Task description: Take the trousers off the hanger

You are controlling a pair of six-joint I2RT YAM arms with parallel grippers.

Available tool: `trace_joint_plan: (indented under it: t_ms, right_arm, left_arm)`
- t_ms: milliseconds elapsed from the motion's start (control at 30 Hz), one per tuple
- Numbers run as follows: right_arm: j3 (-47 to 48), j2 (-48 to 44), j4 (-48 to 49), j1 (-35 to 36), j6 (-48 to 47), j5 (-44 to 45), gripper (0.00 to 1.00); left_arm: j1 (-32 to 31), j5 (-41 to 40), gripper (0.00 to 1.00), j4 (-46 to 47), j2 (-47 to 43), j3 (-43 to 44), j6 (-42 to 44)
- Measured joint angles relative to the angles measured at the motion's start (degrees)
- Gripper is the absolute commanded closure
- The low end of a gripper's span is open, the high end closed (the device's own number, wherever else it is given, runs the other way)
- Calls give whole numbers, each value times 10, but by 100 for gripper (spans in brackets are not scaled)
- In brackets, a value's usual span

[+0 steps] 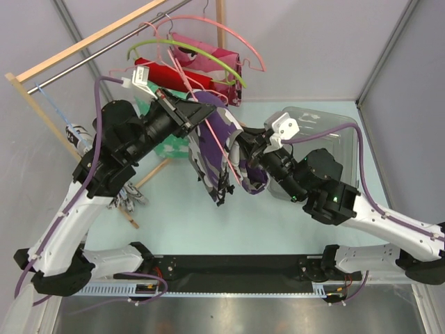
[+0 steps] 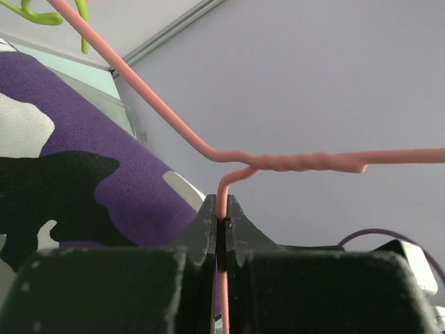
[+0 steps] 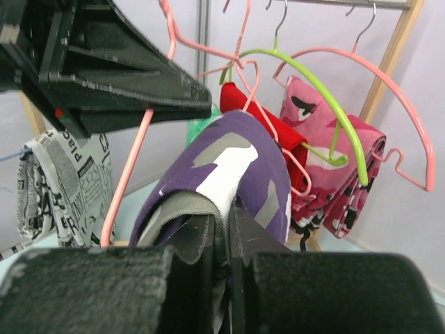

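The purple camouflage trousers (image 1: 212, 149) hang folded over the pale pink hanger (image 1: 215, 142) between my two arms. My left gripper (image 1: 203, 115) is shut on the hanger's thin pink wire (image 2: 224, 198), just below its twisted neck; the trousers (image 2: 76, 174) show at its left. My right gripper (image 1: 240, 149) is shut on a fold of the trousers (image 3: 240, 160), with cloth pinched between the jaws. The pink hanger (image 3: 128, 174) runs down at the left of the right wrist view, under the left gripper's dark body.
A wooden rack (image 1: 83, 42) with a metal rail carries other hangers: a lime-green one (image 1: 188, 49), pink ones with red and pink camouflage garments (image 1: 208, 73). A newsprint-patterned garment (image 3: 59, 181) hangs at the left. A clear bin (image 1: 327, 132) stands behind the right arm.
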Motion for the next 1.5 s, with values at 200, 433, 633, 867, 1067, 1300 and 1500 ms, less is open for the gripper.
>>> trace_joint_plan:
  t_ms: [200,433,633,867,1067,1300,1500]
  right_arm:
    - [63,25,-35,-5,3,-12,100]
    - [155,66,-42,-10,16,-27,100]
    - [199,83,-33,-12,36,-46,100]
    - [242,98,-38,-14,42,-56,100]
    - [310,121,-80,2,55,-76,100]
    - [346,145,-101,19,48,-90,100]
    - [353,153,-108,20,13,-89,100]
  left_arm:
    - [0,-4,100,0,-25,-13,10]
    - [0,-28,100,17,-85,-56,10]
    - [0,-35,100,21,-100,-59,9]
    - [0,-50,100,20,-105,-61,10]
    - [-2,-61,100,33,-130,-87,18]
    - [-3,-73,100,29,-170,-100,38]
    - [-3,-80,100,8,-172,-103,53]
